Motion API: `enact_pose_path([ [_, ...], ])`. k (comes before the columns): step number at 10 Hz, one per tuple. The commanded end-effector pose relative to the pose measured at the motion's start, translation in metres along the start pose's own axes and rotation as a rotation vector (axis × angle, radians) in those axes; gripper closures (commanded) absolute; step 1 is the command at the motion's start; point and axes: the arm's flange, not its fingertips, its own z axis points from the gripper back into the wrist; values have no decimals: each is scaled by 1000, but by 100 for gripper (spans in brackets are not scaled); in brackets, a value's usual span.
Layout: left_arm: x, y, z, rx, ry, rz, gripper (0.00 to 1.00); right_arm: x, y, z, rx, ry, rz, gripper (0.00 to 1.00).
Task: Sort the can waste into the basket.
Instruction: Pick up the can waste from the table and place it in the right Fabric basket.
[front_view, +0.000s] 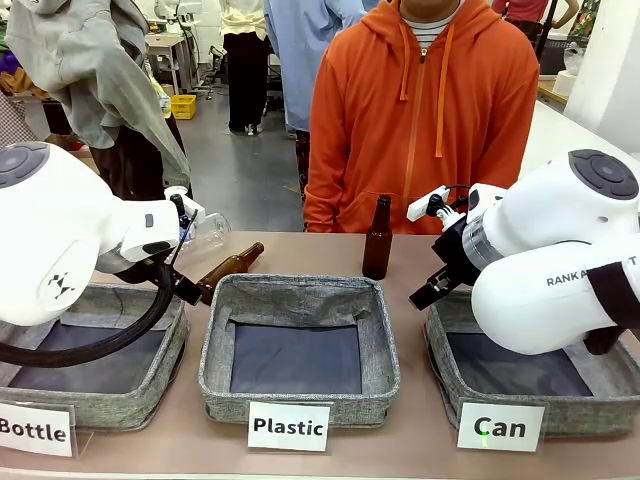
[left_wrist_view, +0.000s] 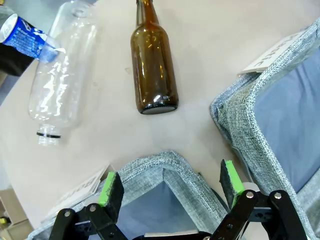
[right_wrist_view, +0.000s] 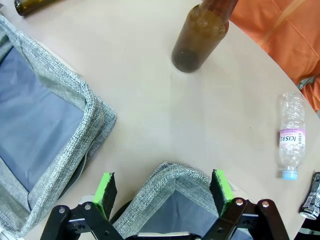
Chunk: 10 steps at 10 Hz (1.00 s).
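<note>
Three grey baskets line my side of the worktop (front_view: 300, 255), so containers first. The Can basket (front_view: 443, 365) sits at the right behind its white sign (front_view: 500, 427). What I can see of its floor is dark lining, though my right arm covers part of it. The Plastic basket (front_view: 215, 350) in the middle shows flat dark lining, and the Bottle basket (front_view: 120, 395) at the left shows the same where the left arm doesn't hide it.

Both cans are out on the worktop. On the left wrist camera the blue can (left_wrist_view: 22, 35) lies at the top-left edge, just beside a clear plastic bottle (left_wrist_view: 60, 80), with a lying brown bottle (left_wrist_view: 152, 65) near them. On the right wrist camera the silver can (right_wrist_view: 311, 197) lies cut off by the right edge, near a small labelled plastic bottle (right_wrist_view: 290, 137). An upright brown bottle (right_wrist_view: 200, 35) stands farther off, in front of a person (front_view: 420, 120) in an orange hoodie.

Left gripper (left_wrist_view: 171, 182): spread wide, green pads bare, poised over a corner of the Bottle basket. I can't tell whether it touches the fabric.

Right gripper (right_wrist_view: 162, 190): spread just as wide, gripping nothing, over a corner of the Can basket and well apart from the silver can.
</note>
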Motion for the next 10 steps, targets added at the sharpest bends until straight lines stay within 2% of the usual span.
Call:
enact_pose_path([
  [1,0,0,0,0,0,0,0,7,-3,14,48,-24,9,0],
  [2,10,-13,31,-112,-39,15,0,15,-3,37,127,19,-38,0],
  [3,21,-29,67,-220,-18,103,0,24,-3,63,172,15,-140,0],
  [4,36,-53,112,-316,-5,189,0,31,-7,99,180,27,-347,0],
  [6,7,-35,174,-615,-48,136,0,2,-33,164,426,-26,-467,0],
  [7,-22,-4,196,-795,-78,67,0,-28,-58,189,627,-93,-528,0],
  [8,-47,36,204,-893,-132,103,0,-62,-85,200,716,-164,-662,0],
  [9,-69,85,199,-919,-171,237,0,-100,-114,202,814,-267,-794,0],
  [10,-102,131,186,-951,-217,412,0,-137,-136,199,857,-353,-894,0],
])
